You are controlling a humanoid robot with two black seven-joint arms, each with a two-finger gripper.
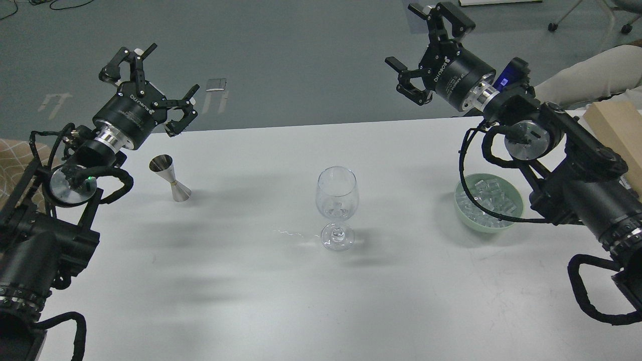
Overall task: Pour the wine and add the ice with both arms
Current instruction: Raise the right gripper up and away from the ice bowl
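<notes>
Jaws apart on 2 grippers, left [150, 80] and right [426, 45]; 1 glass [336, 200], 1 jigger [169, 178], 1 ice [489, 200] bowl [464, 218]; white table [251, 281], grey floor [301, 60].

From my remote station I count one white table [241, 301], one wine glass [336, 205], one steel jigger [170, 178], one green bowl [466, 215] heaped with many ice cubes [489, 198], and two black arms, each ending in one claw: left [150, 90], right [426, 50].
</notes>
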